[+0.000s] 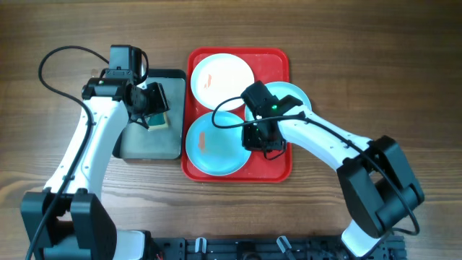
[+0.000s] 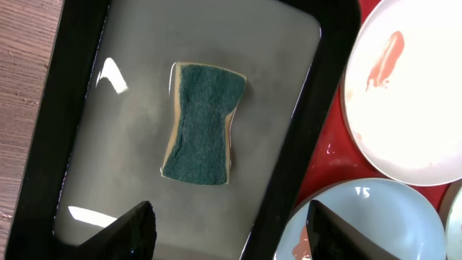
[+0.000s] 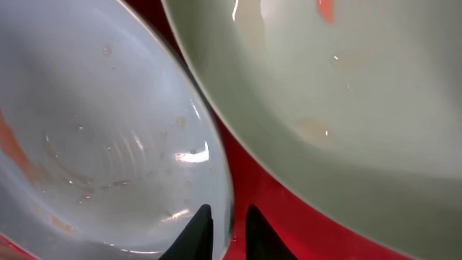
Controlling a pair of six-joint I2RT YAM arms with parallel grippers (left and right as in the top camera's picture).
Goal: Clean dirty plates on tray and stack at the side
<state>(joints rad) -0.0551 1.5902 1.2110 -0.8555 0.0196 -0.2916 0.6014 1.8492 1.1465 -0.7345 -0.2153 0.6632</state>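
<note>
The red tray [image 1: 278,170] holds three plates. The white plate [image 1: 222,78] lies at the back left with an orange-red smear. One turquoise plate [image 1: 213,144] lies at the front left, also smeared. The other turquoise plate [image 1: 292,94] lies at the right, partly under my right arm. My right gripper [image 1: 261,137] is at the front plate's right edge. In the right wrist view its fingers [image 3: 225,217] are closing on that plate's rim [image 3: 108,130], next to the other turquoise plate. My left gripper [image 1: 153,101] hangs open and empty [image 2: 231,217].
A dark grey-black tray [image 1: 144,144] stands left of the red tray, wet inside [image 2: 58,123]. A green and yellow sponge [image 2: 202,124] lies in it, just ahead of the left fingers [image 1: 159,119]. Bare wooden table surrounds both trays.
</note>
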